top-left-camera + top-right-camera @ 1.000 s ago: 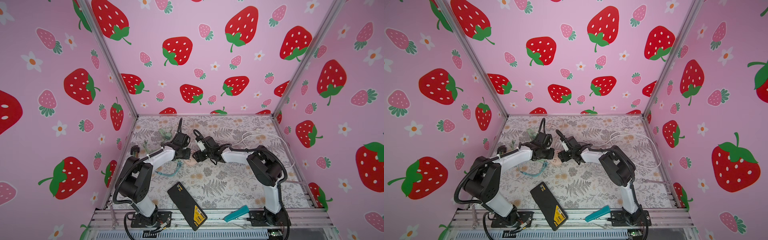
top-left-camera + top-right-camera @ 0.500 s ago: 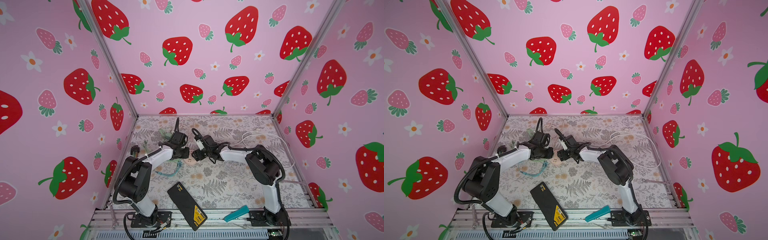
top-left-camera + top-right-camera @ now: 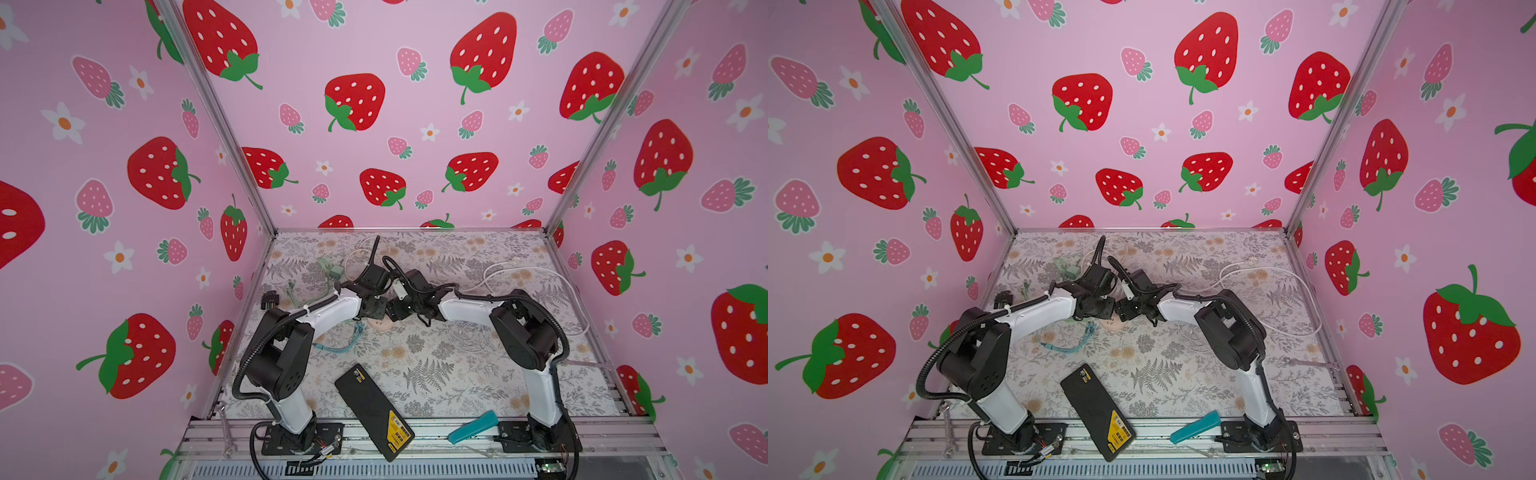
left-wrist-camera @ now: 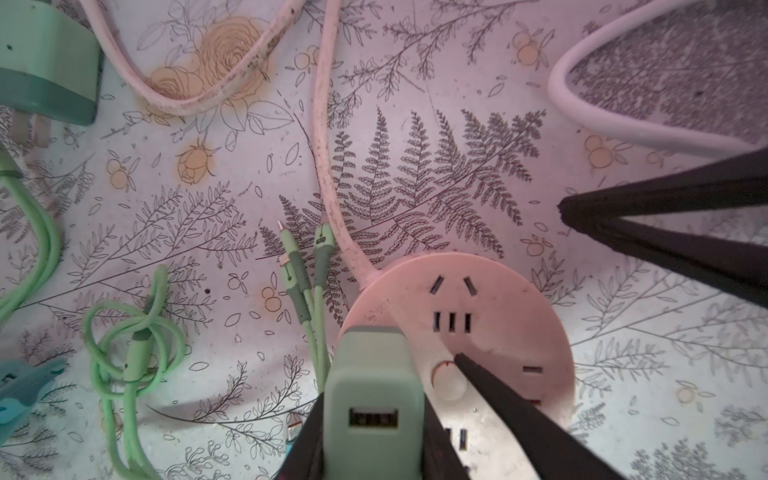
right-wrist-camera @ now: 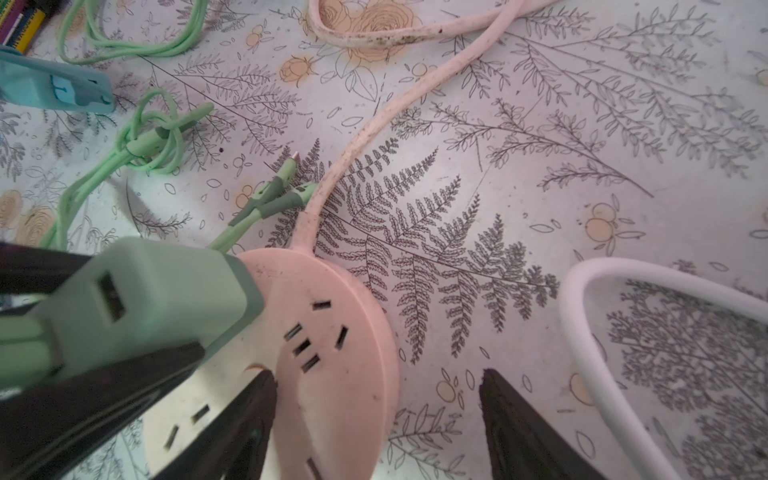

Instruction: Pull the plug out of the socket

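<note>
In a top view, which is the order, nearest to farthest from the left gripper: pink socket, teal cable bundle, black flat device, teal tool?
1. pink socket, at the jaws of the left gripper, centre.
2. teal cable bundle, just left, toward the front.
3. black flat device, front middle.
4. teal tool, front right.

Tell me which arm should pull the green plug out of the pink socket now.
Left. The left gripper is shut on the green plug seated in the pink socket; the right gripper stands open astride its rim, fit to brace it.
</note>
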{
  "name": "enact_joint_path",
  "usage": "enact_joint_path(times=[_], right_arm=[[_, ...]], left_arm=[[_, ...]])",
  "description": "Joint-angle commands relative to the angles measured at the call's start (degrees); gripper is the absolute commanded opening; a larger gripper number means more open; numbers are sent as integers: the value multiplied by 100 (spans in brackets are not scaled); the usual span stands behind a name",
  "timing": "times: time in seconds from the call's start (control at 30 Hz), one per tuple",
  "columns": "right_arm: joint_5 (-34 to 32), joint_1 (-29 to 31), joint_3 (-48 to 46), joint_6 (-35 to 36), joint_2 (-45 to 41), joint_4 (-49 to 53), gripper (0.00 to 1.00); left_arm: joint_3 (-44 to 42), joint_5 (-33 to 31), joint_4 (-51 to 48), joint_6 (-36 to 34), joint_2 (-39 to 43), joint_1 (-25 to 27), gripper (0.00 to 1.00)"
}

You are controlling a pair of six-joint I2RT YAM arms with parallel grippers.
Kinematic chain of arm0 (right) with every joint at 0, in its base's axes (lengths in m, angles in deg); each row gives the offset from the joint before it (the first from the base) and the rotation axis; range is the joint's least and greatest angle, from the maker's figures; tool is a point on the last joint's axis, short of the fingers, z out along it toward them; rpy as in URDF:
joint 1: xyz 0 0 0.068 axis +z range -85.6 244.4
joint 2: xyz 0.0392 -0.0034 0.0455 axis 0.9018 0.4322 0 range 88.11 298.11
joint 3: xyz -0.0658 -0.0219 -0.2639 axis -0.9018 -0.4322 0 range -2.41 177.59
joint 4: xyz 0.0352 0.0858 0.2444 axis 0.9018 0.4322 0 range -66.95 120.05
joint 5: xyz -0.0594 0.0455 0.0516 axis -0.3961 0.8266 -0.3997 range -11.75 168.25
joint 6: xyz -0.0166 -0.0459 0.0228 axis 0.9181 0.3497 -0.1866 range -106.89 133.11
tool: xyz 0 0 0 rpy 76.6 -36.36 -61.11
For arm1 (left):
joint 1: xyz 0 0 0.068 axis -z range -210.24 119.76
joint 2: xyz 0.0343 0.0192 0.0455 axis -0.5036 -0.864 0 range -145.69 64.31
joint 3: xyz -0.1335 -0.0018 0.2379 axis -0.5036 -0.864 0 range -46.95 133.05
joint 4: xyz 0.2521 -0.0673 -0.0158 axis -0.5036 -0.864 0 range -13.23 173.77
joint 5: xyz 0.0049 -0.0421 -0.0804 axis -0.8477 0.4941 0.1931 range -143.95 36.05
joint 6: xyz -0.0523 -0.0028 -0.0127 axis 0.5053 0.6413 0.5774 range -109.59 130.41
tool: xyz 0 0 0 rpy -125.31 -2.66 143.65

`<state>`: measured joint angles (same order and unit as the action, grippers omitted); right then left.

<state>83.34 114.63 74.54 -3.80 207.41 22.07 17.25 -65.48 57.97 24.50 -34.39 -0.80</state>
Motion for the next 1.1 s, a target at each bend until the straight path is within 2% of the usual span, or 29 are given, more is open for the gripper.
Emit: enact_joint_path(times=[0.0,0.37,0.73,1.07], right_arm=[[-302,-3,-110,68,374,836,78],[-276,-28,-48,41,449,901,78],[-286,-68,34,69,541,1021,78],[-246,-93,57,67,560,1052,78]], left_arm=[[224,-493,-312,-76,-80,54,13],[145,-10,-79,68,63,-2,13],[-136,947,163,371,442,-491,13],[-224,1093,110,435,544,-736,13]])
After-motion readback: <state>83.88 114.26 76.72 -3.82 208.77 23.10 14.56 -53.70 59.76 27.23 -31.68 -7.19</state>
